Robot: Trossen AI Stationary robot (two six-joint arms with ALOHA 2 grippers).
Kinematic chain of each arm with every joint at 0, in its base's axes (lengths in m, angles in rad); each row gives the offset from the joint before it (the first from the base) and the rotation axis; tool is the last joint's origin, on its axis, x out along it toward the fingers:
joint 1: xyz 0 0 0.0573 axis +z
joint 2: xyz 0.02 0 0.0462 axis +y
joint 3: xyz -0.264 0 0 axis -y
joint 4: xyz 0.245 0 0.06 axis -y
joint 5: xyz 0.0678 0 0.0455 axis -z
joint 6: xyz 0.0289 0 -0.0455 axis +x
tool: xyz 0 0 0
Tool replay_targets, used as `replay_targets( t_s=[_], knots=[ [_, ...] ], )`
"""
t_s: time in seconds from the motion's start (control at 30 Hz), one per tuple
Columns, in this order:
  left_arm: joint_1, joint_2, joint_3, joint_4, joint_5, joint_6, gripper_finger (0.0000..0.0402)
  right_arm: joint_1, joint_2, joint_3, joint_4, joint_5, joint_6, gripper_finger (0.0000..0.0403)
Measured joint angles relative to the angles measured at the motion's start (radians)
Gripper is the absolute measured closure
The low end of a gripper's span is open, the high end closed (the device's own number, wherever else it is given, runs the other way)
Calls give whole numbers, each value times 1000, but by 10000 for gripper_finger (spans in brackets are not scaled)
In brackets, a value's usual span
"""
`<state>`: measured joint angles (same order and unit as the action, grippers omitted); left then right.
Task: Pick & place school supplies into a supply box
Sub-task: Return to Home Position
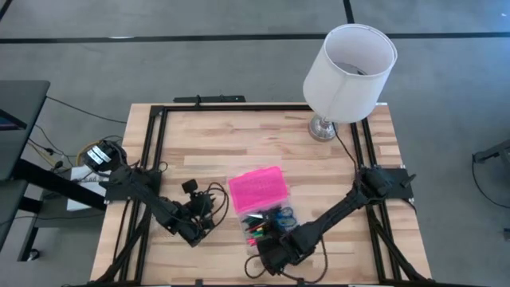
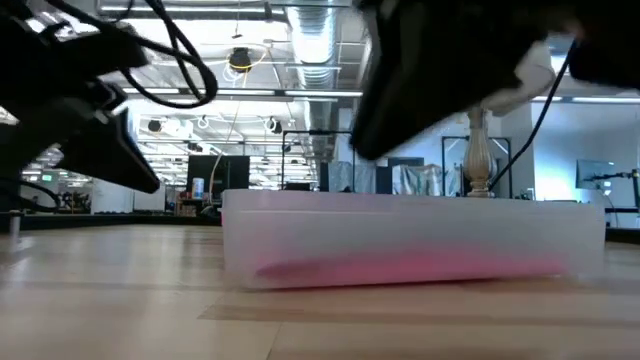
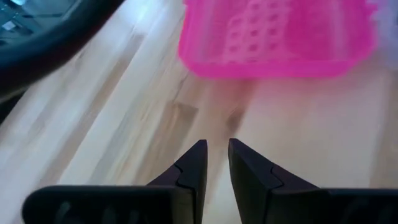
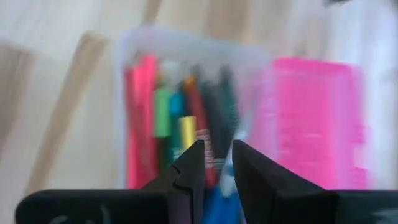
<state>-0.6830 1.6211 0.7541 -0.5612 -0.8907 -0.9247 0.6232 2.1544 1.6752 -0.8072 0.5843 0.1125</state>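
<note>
The supply box's clear base (image 1: 269, 217) rests on the table near its front edge. Its pink lid (image 1: 256, 189) lies open on the wood at the base's far end. Several pens and pencils (image 4: 163, 112) lie side by side in the base, with blue-handled scissors (image 1: 285, 214) at its right. My right gripper (image 4: 216, 152) hangs over the base's near end, pointing down and away, its fingers a little apart with nothing plainly held. My left gripper (image 3: 216, 149) hovers over bare wood left of the lid (image 3: 273, 37), narrowly open and empty.
A white-shaded lamp (image 1: 349, 72) stands at the table's far right corner, its cord running along the right side. Black cables loop above the wood by the left arm (image 1: 213, 195). Bare wood lies across the far half and the near left.
</note>
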Motion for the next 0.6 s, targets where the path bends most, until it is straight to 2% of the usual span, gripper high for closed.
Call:
replay_targets(
  t_s=[0.1,0.37,0.6],
  knots=[
    [40,0,-41,17,16,40,340,33,-29,7,-2,89,54,327],
    [153,0,-211,227,22,144,340,131,-56,34,18,42,299,327],
    [261,0,-240,464,27,314,340,203,-56,-27,27,43,649,327]
  ],
)
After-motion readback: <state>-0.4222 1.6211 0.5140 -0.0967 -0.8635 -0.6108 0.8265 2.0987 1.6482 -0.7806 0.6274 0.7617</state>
